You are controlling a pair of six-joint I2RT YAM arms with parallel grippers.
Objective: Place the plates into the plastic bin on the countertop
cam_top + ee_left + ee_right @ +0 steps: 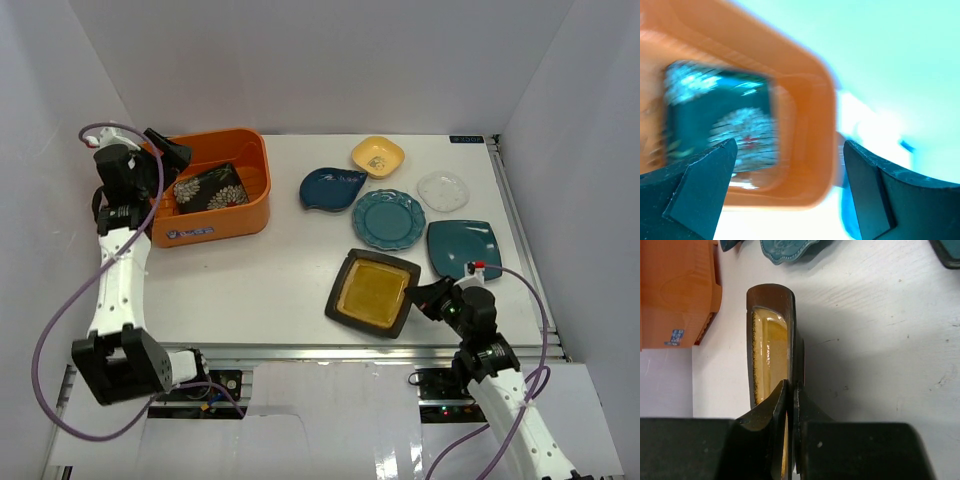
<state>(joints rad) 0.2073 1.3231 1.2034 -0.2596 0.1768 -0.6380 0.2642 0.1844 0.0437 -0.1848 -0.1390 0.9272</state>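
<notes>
White walls close in the countertop (250, 280) on three sides in the top external view. The plastic bin (255, 205) sits at the far left corner with the black flowered plate (210, 187) lying flat inside it. The left gripper (165, 150) hangs over the bin's far left rim. Six plates remain on the countertop:

- the yellow dish (378, 155), farthest back
- the leaf-shaped teal plate (332, 188)
- the clear-white dish (442, 190)
- the round scalloped teal plate (388, 219)
- the teal rounded-square plate (464, 248)
- the amber-centred square plate (373, 292), nearest the arms

The right gripper (425, 297) meets the right edge of the amber-centred square plate.

The left wrist view is blurred. The left gripper (790, 170) has its jaws spread wide with nothing between them. Below it lie the bin's rounded corner (812, 150) and the black flowered plate (720, 120) on the bin floor.

In the right wrist view, the right gripper (791, 395) is clamped on the rim of the amber-centred square plate (767, 345). The plate appears nearly edge-on and casts a shadow on the countertop (880, 340). The bin (675, 290) stands at upper left, well apart from the plate. The scalloped teal plate (787, 250) shows at the top edge. I cannot tell whether the plate's far edge touches the surface.
</notes>
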